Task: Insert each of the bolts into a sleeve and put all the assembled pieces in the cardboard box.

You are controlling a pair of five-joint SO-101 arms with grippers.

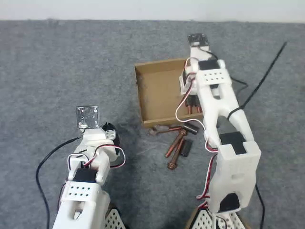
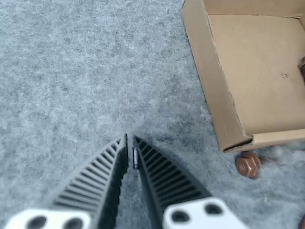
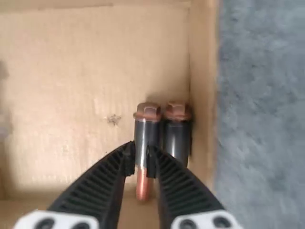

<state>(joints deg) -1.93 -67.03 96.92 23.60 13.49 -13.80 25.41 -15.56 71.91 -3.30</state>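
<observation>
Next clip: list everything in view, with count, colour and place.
Cardboard box: one, brown, open, mid-table on the grey carpeted table.
Assembled pieces: two, copper bolts in black sleeves, side by side in a box corner.
Loose bolts: three, copper, on the table by the box's near wall.
Loose sleeves: two visible, black, among those bolts.
Left gripper: shut, empty, over bare table.
Right gripper: over one assembled piece in the box.

cardboard box point(image 1: 157, 90) right wall under right arm point(image 1: 224, 105), sleeved bolts point(image 1: 189, 109) partly covered
</observation>
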